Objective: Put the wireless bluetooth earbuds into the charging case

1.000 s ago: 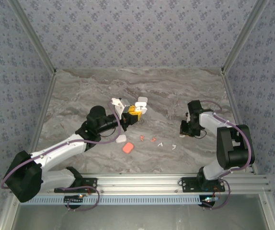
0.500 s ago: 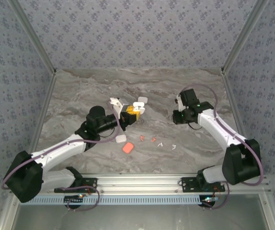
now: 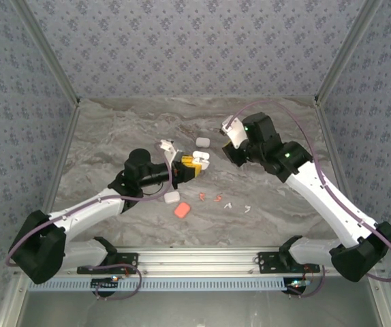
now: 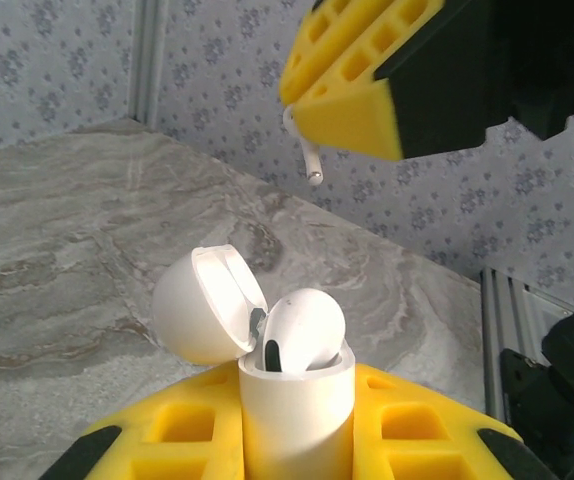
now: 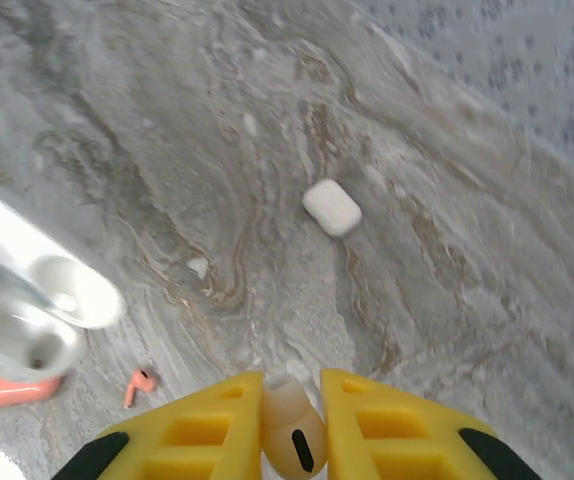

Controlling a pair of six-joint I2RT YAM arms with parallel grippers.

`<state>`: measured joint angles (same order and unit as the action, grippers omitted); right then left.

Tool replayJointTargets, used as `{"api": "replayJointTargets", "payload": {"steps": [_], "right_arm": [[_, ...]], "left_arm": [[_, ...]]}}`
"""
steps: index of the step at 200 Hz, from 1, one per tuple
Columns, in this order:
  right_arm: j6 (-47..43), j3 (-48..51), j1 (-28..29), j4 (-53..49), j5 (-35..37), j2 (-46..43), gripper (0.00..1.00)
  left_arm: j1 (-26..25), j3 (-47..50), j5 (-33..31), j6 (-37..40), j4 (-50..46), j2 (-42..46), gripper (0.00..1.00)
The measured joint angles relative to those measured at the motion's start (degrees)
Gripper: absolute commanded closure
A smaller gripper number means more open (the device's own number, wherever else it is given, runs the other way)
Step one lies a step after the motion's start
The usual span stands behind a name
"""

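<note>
Main risk: the earbud (image 5: 289, 428) is pinched by its head between the closed-in fingers of the right tool (image 5: 291, 388), stem hanging free. If the stem comes in off-axis it will likely catch the rim of the charging case (image 4: 297, 415) or knock the seated earbud (image 4: 305, 330) beside the free socket. Letting go too high probably sends it bouncing down to the surface (image 3: 114, 129) among the loose earbuds (image 3: 227, 204). The two tools could also clash, since their yellow fingers sit close together, and a nudge on the open lid (image 4: 202, 300) could flip it shut or twist the case in its grip. The left tool (image 4: 297, 440) is clamped on the case body, holding it upright above the surface. Left arm lies low and stretched forward toward centre, wrist tipped up. Right arm is extended far inward with the elbow high and the wrist bent down, tool just up and right of the case, not yet over the socket. A closed white case (image 5: 331, 208) and an orange case (image 3: 182, 210) sit unused.
</note>
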<state>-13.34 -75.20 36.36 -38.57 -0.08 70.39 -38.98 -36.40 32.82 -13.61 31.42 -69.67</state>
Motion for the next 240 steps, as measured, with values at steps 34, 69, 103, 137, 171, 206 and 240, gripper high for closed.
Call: {"api": "replayJointTargets", "payload": {"steps": [34, 69, 103, 137, 171, 206, 240], "right_arm": [[-5.29, -0.48, 5.70, 0.46, 1.57, 0.00, 0.78], [-8.37, -0.68, 8.17, 0.61, 3.87, 0.28, 0.78], [-9.25, -1.09, 8.22, 1.11, 4.87, 1.29, 0.78], [-9.66, -1.09, 8.44, 1.64, 4.83, 1.57, 0.78], [-9.66, -1.09, 8.81, 2.01, 4.79, 1.90, 0.78], [-9.66, -1.09, 8.96, 2.01, 4.46, 2.25, 0.77], [-9.68, -1.09, 8.96, 1.86, 3.19, 2.27, 0.78]], "left_arm": [[-0.02, -2.12, 2.64, 0.02, -1.25, -0.26, 1.00], [-0.02, -2.82, 4.07, 0.02, -1.44, -0.26, 1.00], [-0.02, -2.84, 4.28, 0.02, -1.66, -0.26, 1.00], [-0.02, -2.84, 4.85, 0.02, -1.66, -0.26, 1.00], [-0.02, -2.84, 4.96, 0.02, -1.66, -0.26, 1.00], [-0.02, -2.84, 4.92, 0.02, -1.66, -0.26, 1.00], [-0.02, -2.84, 4.90, 0.02, -1.68, -0.26, 1.00]]}}
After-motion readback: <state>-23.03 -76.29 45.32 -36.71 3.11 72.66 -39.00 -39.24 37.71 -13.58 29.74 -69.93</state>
